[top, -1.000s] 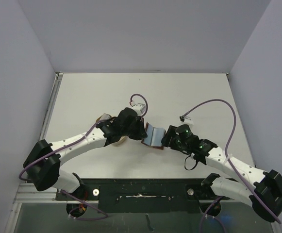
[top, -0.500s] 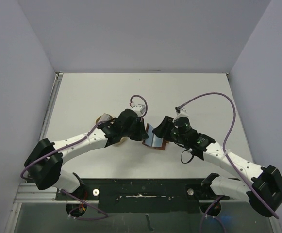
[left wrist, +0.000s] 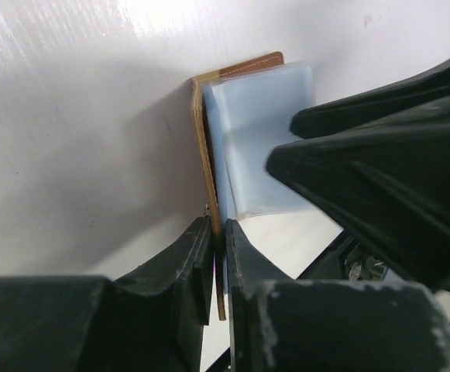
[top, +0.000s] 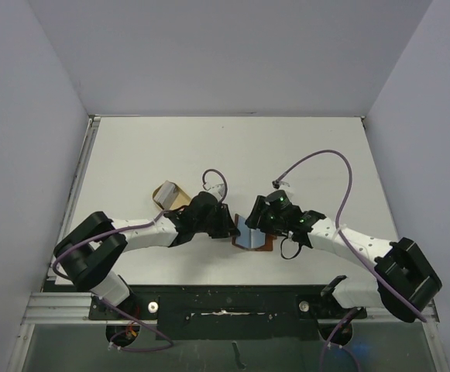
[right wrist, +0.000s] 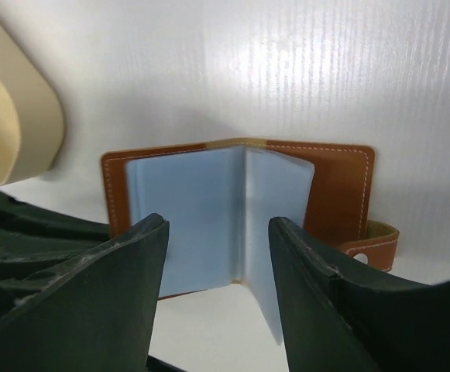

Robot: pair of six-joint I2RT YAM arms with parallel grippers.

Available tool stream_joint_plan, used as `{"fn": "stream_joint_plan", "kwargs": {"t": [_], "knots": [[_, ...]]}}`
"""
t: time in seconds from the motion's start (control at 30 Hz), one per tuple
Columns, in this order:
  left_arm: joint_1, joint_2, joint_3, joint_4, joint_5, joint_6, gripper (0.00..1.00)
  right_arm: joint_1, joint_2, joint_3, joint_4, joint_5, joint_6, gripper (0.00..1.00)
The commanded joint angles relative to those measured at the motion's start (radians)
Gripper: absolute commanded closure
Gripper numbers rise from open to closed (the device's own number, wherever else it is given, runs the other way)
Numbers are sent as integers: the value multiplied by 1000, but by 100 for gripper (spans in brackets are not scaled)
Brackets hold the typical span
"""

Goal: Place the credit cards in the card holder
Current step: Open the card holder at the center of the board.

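Item under inspection: small brown leather bifold card holder [right wrist: 337, 194] with white stitching. It lies open near the front middle of the white tabletop [top: 302, 147], between the two arms. Its inner side faces the right wrist camera. Pale blue translucent leaves [right wrist: 186, 201] fill the interior; one leaf stands up from the spine while the other lies back against the left cover. Whether any leaf has a credit card in it cannot be determined. The snap tab [right wrist: 372, 249], with its metal stud, projects from the lower right corner of the cover as that camera sees it.

Left claw [left wrist: 217, 232]: closed, its two fingers pinching the thin brown edge of the card holder's cover. Seen from the left wrist, that cover stands on edge and the blue leaves bend away behind it.

Right claw [right wrist: 218, 225]: open, fingers well apart, poised over the spine with one finger in front of each half of the card holder. Contact with the leaves cannot be confirmed. From above, the two claws sit just beside each other over the card holder.

Surroundings: a tan oblong tray [right wrist: 31, 116] with rounded ends rests on the tabletop just beyond the left claw, apart from the card holder. A greyish flat item lies in it, too small to identify.
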Motion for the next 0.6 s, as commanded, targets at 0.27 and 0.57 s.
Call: {"fn": "stream_joint_plan", "kwargs": {"t": [0.27,0.57], "knots": [[4,-89,-8,-35,-119,-2,69,66,178,96,-86,70,28,35],[119,-309,61,-347,-237,147,44,146,309,209,-235,208,35,33]]}}
